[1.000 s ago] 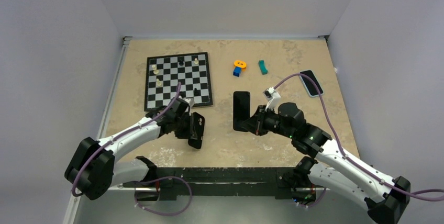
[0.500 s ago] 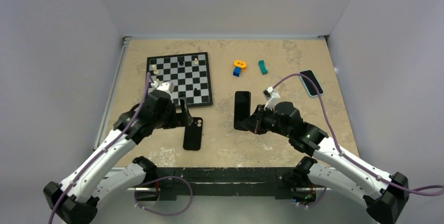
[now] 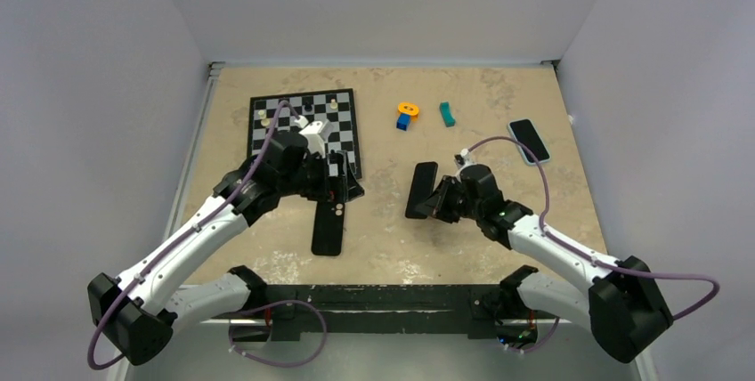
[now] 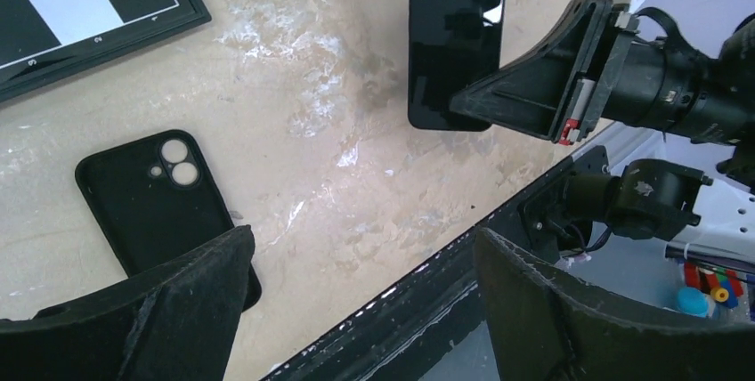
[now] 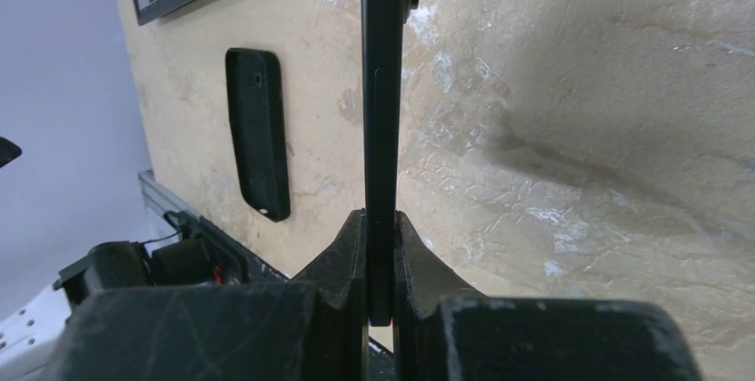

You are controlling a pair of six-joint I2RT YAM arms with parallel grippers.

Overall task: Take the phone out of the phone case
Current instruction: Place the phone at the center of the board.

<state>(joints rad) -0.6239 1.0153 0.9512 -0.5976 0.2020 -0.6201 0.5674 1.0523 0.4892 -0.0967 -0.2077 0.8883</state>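
Top external view: the left gripper [image 3: 343, 187] hangs over the near right corner of the chessboard [image 3: 343, 123], jaws spread wide and holding nothing. The black phone case [image 3: 328, 231] lies flat on the table just in front of that corner, camera cut-outs facing up, apart from both arms. To the right of the chessboard, well clear of the case, the right gripper [image 3: 442, 200] is clamped on one end of the bare black phone [image 3: 421, 190]. The right wrist view shows the handset edge-on, pinched between the two fingers [image 5: 352, 256]. Whether its far end touches the table cannot be told.

With phone and case apart, the separation looks done, and what probably remains is setting the handset down. That would go best if the right arm rolled the phone from its edge towards flat and brought it low over bare table right of the chessboard. Opening only once a broad face is resting would prevent it toppling or sliding. The left arm would do well to lift straight up, keeping away from the chess pieces and the case.
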